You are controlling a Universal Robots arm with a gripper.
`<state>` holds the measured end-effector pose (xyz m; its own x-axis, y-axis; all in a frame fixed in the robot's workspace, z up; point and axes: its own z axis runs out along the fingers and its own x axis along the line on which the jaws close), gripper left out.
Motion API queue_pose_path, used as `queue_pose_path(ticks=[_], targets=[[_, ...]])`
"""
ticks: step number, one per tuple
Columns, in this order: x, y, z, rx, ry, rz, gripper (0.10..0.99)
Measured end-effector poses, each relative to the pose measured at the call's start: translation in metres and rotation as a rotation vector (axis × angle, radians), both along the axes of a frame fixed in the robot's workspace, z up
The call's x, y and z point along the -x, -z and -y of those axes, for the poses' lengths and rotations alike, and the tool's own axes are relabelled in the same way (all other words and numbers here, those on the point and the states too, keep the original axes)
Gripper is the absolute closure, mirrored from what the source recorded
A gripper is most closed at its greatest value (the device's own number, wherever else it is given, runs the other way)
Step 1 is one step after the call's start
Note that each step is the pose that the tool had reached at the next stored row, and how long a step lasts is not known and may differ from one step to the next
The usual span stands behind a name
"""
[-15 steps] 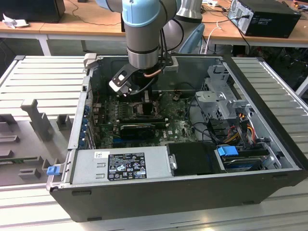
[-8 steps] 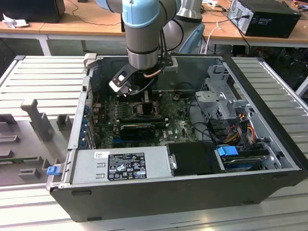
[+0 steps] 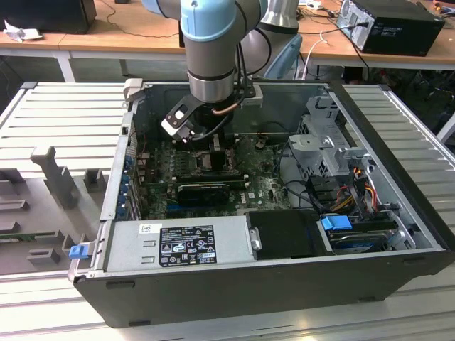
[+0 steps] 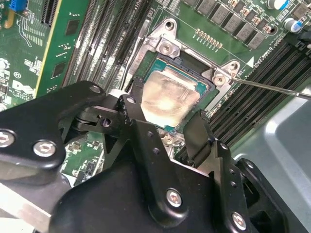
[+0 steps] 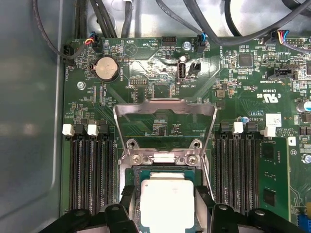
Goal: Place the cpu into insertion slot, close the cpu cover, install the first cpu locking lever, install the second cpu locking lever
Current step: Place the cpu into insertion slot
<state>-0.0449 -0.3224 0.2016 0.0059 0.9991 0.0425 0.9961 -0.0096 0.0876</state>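
Item: cpu [image 4: 167, 97], lying flat in the insertion slot [image 4: 165, 46], mid-motherboard [image 5: 146, 63], between memory-slot banks [image 5: 90, 170]. cpu cover [image 5: 165, 108]: raised open. hand [image 4: 165, 110]: fingers [image 4: 133, 97] flank the cpu's opposite edges; cannot tell whether they pinch it.

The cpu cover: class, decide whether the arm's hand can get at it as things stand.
Probably yes: the cpu cover stands swung open beyond the cpu, nothing lies across it, and the hand sits close by.

The exterior view looks steeply down, from well back, into the computer case [image 3: 249, 284]. Close above the board [image 5: 160, 73], both wrist views share the insertion slot [image 5: 146, 158] [image 4: 165, 44].
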Motion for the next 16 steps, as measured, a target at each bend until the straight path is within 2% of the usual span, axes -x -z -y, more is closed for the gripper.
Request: queue_pose_path(ticks=[2, 6, 13, 14, 15, 16], targets=[[0.0, 0.0004, -0.0006, -0.005, 0.0, 0.0, 0.486], [0.0, 0.0002, -0.0005, -0.006, 0.0, -0.0001, 0.486], [-0.0001, -0.0138, -0.0006, -0.003, 0.0, -0.001, 0.486], [0.0, -0.015, -0.0006, -0.003, 0.0, -0.001, 0.498], [0.0, -0.0163, -0.0005, -0.003, 0.0, -0.001, 0.565], [0.0, -0.0169, -0.0006, -0.003, 0.0, -0.001, 0.565]])
